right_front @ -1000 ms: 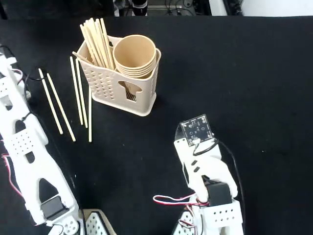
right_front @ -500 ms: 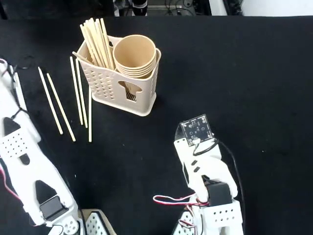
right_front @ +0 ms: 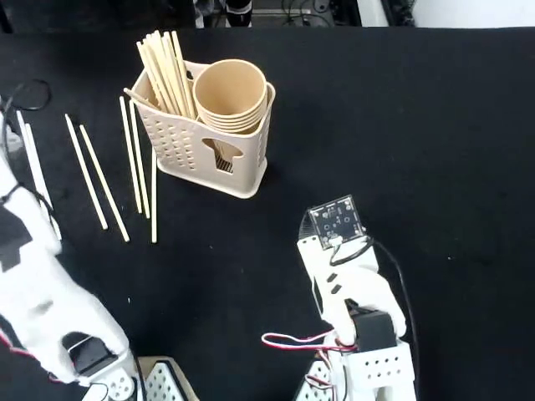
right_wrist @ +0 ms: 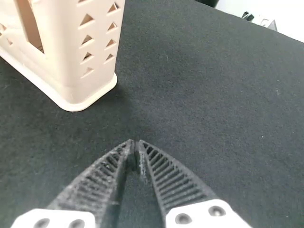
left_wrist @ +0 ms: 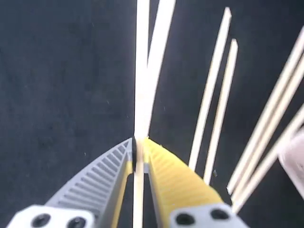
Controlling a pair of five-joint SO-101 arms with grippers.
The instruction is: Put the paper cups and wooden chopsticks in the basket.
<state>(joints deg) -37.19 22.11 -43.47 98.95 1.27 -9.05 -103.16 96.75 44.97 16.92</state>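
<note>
- High view: the basket (right_front: 180, 146) at eleven o'clock held the paper cups (right_front: 230, 90); loose chopsticks (right_front: 130, 155) lay at its nine o'clock.
- Left wrist view: our left gripper (left_wrist: 138, 146) clenched a single chopstick, presumably for the basket.
- Right wrist view: our right gripper (right_wrist: 135, 145) rested, closed on nothing.

Bright, even overhead light covers the matte black desk (right_front: 435, 125). The perforated beige plastic basket (right_wrist: 71, 57) throws a soft shadow at its base; pale wooden chopsticks (left_wrist: 142, 71) glare nearly white.
</note>
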